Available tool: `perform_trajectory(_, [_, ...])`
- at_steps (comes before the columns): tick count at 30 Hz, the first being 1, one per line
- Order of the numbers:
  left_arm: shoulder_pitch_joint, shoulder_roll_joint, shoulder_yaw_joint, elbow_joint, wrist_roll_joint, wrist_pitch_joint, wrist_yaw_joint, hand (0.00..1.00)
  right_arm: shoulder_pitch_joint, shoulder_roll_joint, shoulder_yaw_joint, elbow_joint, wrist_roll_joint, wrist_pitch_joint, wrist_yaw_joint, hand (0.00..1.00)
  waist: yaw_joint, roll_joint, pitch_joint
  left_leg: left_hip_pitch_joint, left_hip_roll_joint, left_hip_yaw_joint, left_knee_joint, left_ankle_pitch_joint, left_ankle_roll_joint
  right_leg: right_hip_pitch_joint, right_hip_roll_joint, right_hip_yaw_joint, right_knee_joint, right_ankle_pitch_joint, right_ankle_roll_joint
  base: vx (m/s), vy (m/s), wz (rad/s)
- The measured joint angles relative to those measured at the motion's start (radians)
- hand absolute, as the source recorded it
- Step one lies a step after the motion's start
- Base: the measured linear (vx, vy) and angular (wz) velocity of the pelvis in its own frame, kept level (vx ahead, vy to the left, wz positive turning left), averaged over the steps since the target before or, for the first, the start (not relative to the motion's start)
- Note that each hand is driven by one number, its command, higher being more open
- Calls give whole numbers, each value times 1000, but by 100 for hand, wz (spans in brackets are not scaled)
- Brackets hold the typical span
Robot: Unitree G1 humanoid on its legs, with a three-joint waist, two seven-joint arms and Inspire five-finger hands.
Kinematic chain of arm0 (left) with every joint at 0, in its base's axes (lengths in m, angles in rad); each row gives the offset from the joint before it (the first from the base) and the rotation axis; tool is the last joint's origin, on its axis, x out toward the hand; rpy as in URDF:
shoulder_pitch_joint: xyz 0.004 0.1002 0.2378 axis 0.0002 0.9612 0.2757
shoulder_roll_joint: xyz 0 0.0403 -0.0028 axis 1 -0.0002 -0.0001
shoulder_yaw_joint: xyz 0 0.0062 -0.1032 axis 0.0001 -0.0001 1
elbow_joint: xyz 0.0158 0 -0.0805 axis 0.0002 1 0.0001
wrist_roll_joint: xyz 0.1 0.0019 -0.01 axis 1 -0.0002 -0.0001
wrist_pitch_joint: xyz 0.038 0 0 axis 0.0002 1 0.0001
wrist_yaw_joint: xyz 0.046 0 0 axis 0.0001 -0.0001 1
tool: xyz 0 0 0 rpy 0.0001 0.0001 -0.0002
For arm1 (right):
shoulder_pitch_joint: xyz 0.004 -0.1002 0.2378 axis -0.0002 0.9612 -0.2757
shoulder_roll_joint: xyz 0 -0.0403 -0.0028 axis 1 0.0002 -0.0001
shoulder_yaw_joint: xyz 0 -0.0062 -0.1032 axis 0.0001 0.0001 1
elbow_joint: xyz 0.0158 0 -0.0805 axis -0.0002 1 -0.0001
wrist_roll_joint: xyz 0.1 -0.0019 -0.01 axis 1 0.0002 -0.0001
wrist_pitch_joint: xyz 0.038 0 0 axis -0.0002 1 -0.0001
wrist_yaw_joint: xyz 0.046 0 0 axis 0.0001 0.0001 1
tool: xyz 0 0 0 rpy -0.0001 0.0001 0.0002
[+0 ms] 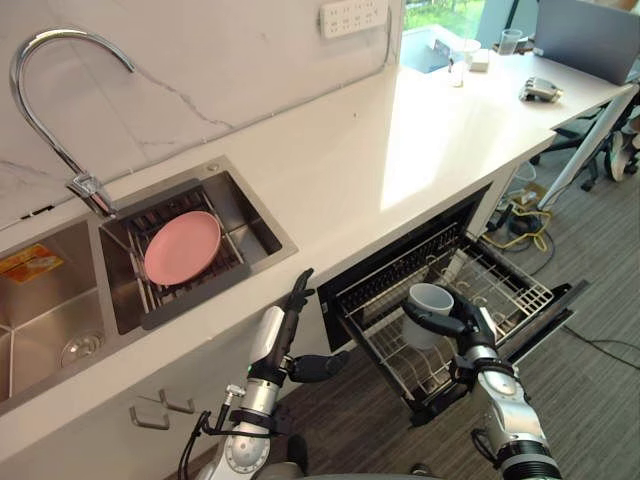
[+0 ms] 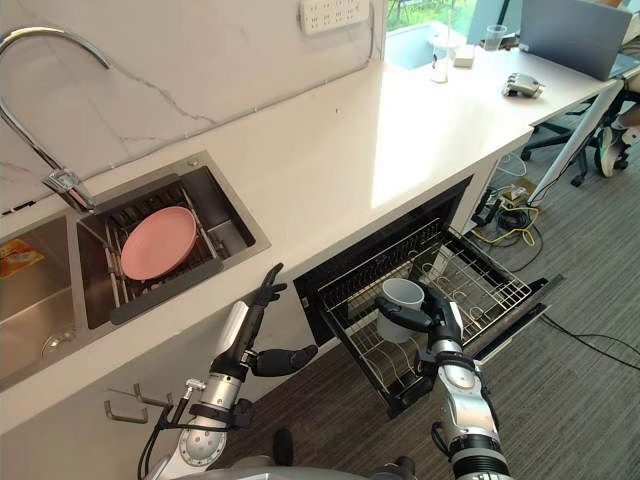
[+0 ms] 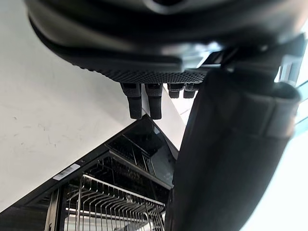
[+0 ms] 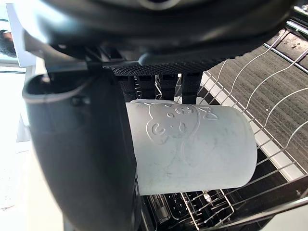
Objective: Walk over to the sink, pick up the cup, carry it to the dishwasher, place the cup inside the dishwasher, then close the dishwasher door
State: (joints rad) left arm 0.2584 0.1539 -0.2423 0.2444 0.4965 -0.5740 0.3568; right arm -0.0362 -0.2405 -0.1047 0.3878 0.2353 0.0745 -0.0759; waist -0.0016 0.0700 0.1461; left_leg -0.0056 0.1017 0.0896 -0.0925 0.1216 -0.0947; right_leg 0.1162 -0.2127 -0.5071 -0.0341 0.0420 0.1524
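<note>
Cup (image 1: 428,303) in right hand (image 1: 468,325), fingers and thumb wrapped round its side. I see it held mouth up over pulled-out dishwasher rack (image 1: 510,285). Left hand (image 1: 293,312) empty, fingers straight, by counter (image 1: 350,160) edge.

White cup (image 2: 402,298): clasped in right hand (image 2: 442,322), over pulled-out dishwasher rack (image 2: 490,288). Left hand (image 2: 262,298): fingers straight, beside counter (image 2: 330,150) edge. Pink plate (image 2: 158,243): in sink (image 2: 238,232).
</note>
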Motion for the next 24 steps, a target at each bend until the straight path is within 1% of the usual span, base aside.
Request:
perform_trajectory(1, [1,0,6,-3,-5,-13,21,100,-1,0,0,-4,1,0,-4,0,-2,-2,10,0,-1,-2,0,2,1,1,-1,-3,0,-1,1,23,-24,7])
perform_trajectory(4, [23,-29,49,-27,-22,-63,25,100,3,5,-4,-22,3,0,-8,0,-17,-7,24,-13,-4,-13,0,5,1,-4,-1,-14,0,-1,2,9,-18,10])
perform_trajectory(6, [52,-50,52,-87,-87,-67,9,100,21,18,-12,-49,7,-1,-15,0,-18,-19,35,-19,-3,-20,1,6,0,-5,0,-22,0,-1,2,11,-21,12])
perform_trajectory(9, [84,-57,44,-161,-169,-66,-18,100,45,53,-16,-85,7,-5,-29,0,-18,-21,37,-19,-3,-24,5,8,-2,-5,0,-28,2,-1,2,8,-12,4])
perform_trajectory(11, [95,-61,26,-255,-227,-65,-17,100,59,72,-14,-89,7,-11,-34,0,-14,-21,37,-16,-2,-24,5,10,-3,-4,0,-28,11,-3,1,-19,-7,2])
perform_trajectory(12, [83,-69,26,-354,-274,-72,-7,100,69,75,-8,-89,7,-11,-38,0,-10,-21,36,-12,-2,-26,5,10,-2,0,-2,-30,20,-7,-1,-42,-9,4])
perform_trajectory(13, [72,-75,22,-406,-299,-83,-6,100,74,76,-5,-89,7,-11,-41,0,-9,-21,36,-9,-2,-27,5,11,-2,4,-3,-32,20,-8,-1,-55,-1,5])
perform_trajectory(14, [44,-78,19,-499,-348,-120,-11,100,81,77,-1,-89,7,-11,-45,0,-3,-20,34,-7,-5,-26,4,10,-1,9,-6,-33,21,-9,-1,-72,8,5])
perform_trajectory(15, [13,-83,8,-571,-391,-163,-32,100,84,77,1,-89,7,-11,-49,0,0,-17,32,-8,-5,-19,1,5,-1,9,-8,-35,21,-10,-1,-77,11,7])
perform_trajectory(16, [-1,-81,-2,-598,-403,-179,-43,100,85,79,2,-89,7,-11,-52,0,0,-15,32,-9,-3,-10,1,5,0,9,-9,-38,23,-10,-1,-81,15,10])
perform_trajectory(17, [-16,-79,-28,-635,-428,-209,-84,100,85,83,3,-89,7,-11,-57,0,0,-15,28,-10,2,13,1,7,6,10,-9,-41,24,-10,-1,-58,8,7])
perform_trajectory(18, [-17,-77,-47,-642,-443,-221,-109,100,85,84,5,-90,7,-11,-58,0,0,-15,25,-10,3,18,1,9,6,9,-9,-41,25,-10,-1,-59,10,1])
perform_trajectory(19, [-12,-73,-82,-639,-463,-232,-158,100,85,84,10,-91,7,-11,-58,0,3,-16,16,-10,3,26,1,12,8,6,-10,-38,25,-9,-1,-30,5,-8])
perform_trajectory(20, [5,-65,-114,-624,-489,-228,-210,100,85,84,15,-97,7,-11,-58,0,4,-15,6,-11,4,33,1,13,9,2,-10,-32,25,-9,-2,-18,3,-10])
perform_trajectory(21, [12,-59,-127,-614,-500,-220,-235,100,85,84,18,-102,7,-11,-57,0,3,-16,3,-10,4,35,1,14,10,1,-10,-29,25,-9,-2,-4,-3,-12])
perform_trajectory(23, [21,-38,-158,-560,-547,-191,-324,100,84,84,30,-110,7,-11,-53,0,4,-18,-7,-11,5,48,1,15,9,-9,-7,-16,25,-7,-3,-4,-6,-15])
perform_trajectory(24, [21,-36,-161,-548,-559,-182,-346,100,83,84,31,-110,7,-11,-51,0,3,-19,-8,-11,5,50,1,16,8,-11,-6,-14,25,-7,-3,0,-10,-13])
